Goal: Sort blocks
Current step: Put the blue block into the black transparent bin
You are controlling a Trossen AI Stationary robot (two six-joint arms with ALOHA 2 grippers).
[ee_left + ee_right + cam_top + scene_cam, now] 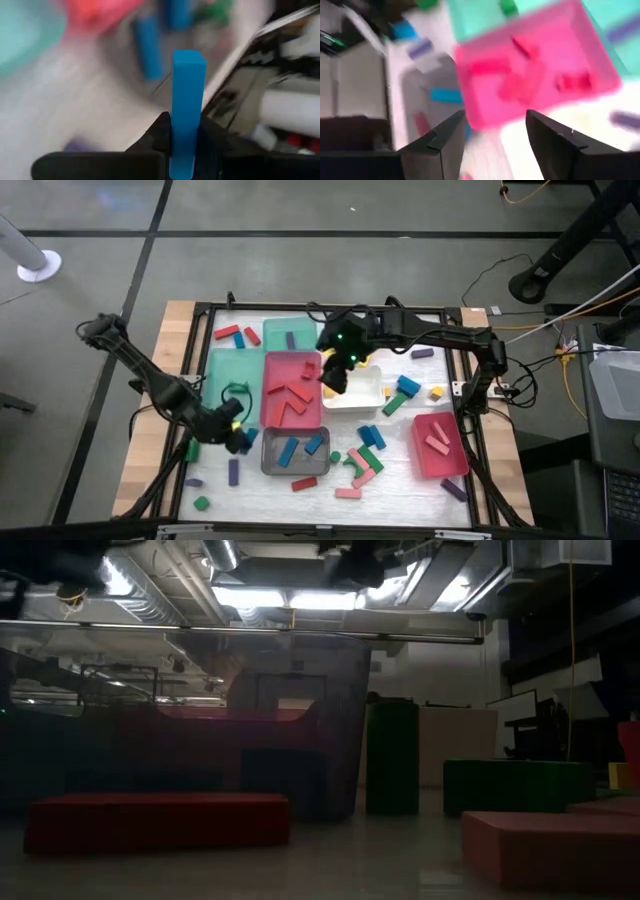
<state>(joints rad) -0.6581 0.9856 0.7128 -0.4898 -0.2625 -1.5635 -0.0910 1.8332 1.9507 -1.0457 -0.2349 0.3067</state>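
The desk (420, 420) is a pale, whitish sheet inside a dark frame with bare wood showing along its sides, standing on a grey floor (300, 270) crossed by cables. From desk height the room behind is dim, with ceiling ducts and strip lights, and only dark blurred slabs of trays and blocks loom close. Shallow smooth-walled trays sit mid-desk: a green tray (232, 372) toward the left side, a red tray (292, 390) at the centre holding red bars, a white tray (358, 392) just right of it, a grey tray (296, 452) toward the near edge holding blue bars, and a pink tray (440, 446) near the right edge with pink pieces. Loose blocks (362, 465), mostly short plain bars in pink, green, blue, purple and red, lie scattered toward the near edge and far edge. The left hand (236, 438) hangs just left of the grey tray, its fingers pinched on a blue block (188, 100), a square-ended bar standing straight up between them. The right hand (495, 135) hovers over the border of the red and white trays, fingers spread with nothing between them. Both wrist views are smeared, so small pieces there are hard to make out.
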